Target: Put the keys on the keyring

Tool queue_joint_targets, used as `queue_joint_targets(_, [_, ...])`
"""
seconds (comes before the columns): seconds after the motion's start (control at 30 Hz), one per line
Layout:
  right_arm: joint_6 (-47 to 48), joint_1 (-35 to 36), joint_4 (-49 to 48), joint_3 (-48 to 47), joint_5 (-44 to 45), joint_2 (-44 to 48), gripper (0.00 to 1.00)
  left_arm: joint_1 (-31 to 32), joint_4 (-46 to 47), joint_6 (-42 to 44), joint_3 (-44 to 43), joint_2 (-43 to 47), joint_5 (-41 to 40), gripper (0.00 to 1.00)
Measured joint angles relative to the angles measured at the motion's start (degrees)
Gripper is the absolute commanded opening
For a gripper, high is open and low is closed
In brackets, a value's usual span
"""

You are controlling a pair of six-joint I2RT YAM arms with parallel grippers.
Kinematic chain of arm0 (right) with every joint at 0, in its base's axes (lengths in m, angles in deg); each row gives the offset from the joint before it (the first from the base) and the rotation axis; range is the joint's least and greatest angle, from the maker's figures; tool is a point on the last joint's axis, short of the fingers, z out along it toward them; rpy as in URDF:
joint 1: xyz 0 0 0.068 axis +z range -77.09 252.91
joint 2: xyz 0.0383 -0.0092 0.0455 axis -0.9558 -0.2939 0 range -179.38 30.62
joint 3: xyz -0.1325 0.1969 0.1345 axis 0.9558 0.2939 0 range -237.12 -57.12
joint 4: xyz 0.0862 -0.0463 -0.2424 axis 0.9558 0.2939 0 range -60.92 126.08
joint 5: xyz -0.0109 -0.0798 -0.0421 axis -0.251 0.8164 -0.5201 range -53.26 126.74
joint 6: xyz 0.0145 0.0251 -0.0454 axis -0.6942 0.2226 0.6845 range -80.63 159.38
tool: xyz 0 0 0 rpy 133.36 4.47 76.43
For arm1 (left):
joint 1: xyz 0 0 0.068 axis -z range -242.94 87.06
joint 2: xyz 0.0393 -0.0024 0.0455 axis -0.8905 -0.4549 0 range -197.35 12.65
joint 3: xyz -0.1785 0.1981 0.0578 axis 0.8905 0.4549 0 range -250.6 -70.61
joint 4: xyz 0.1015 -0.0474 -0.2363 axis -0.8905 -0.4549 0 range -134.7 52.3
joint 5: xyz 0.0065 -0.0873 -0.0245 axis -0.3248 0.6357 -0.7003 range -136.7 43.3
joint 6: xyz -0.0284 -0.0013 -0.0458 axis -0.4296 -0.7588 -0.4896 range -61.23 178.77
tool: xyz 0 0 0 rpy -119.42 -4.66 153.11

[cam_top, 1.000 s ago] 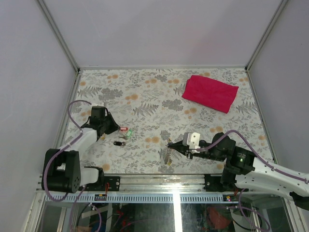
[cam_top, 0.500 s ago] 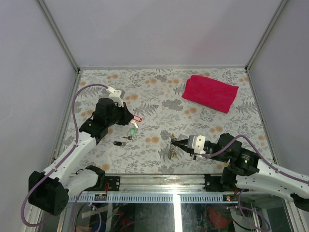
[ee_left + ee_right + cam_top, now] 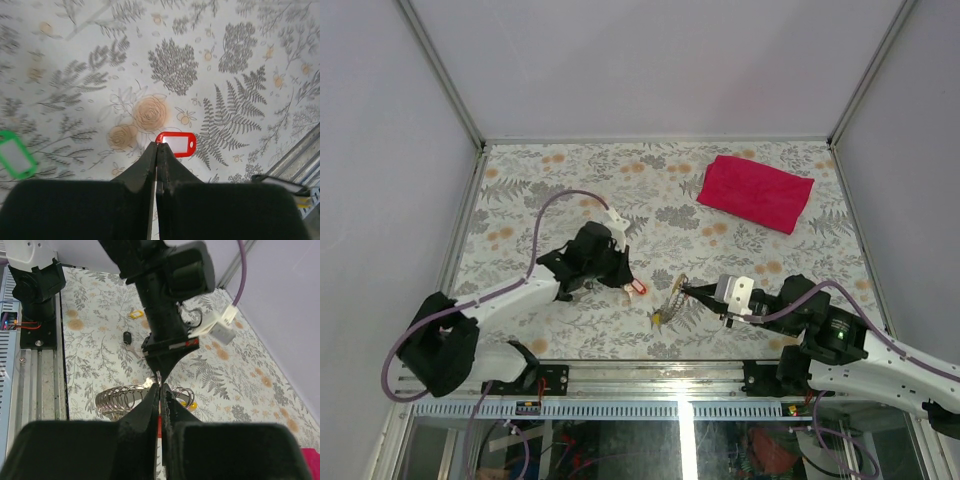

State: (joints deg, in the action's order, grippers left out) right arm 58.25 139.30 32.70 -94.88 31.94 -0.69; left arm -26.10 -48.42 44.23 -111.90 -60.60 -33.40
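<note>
My left gripper (image 3: 628, 281) is shut on the key with the red tag (image 3: 638, 288), which hangs just past its tips in the left wrist view (image 3: 176, 144). My right gripper (image 3: 684, 290) is shut on the keyring (image 3: 670, 301), a silvery coiled ring with a yellow tag (image 3: 658, 318). In the right wrist view the coil (image 3: 124, 398) spreads to both sides of my shut tips (image 3: 160, 388), and the left gripper's tips are still well behind them. A green tag (image 3: 15, 158) lies on the table to the left. A small black key piece (image 3: 127, 337) lies farther off.
A big red cloth (image 3: 756, 192) lies at the back right of the flowered table. The metal rail (image 3: 650, 382) runs along the near edge. A small yellow piece (image 3: 136, 314) lies beyond the black key.
My left arm has swung right and nearer with the red-tag key, from the left side toward the keyring. My right gripper has shifted slightly right, still holding the keyring.
</note>
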Motion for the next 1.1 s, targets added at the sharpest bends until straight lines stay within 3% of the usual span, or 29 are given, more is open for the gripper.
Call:
queue_joint_targets(0.3, [-1.1,0.0,1.3,0.0,1.2,0.5,0.00,4.9,7.4,-3.2,4.8,-9.1,1.3,0.08])
queue_joint_targets(0.73, [-1.7,0.0,1.3,0.0,1.3,0.4,0.00,5.0,10.8,-3.9,6.5,-9.3,0.6,0.26])
queue_joint_targets(1.1, [-2.2,0.0,1.3,0.0,1.3,0.4,0.00,5.0,10.8,-3.9,7.6,-7.8,-1.8,0.30])
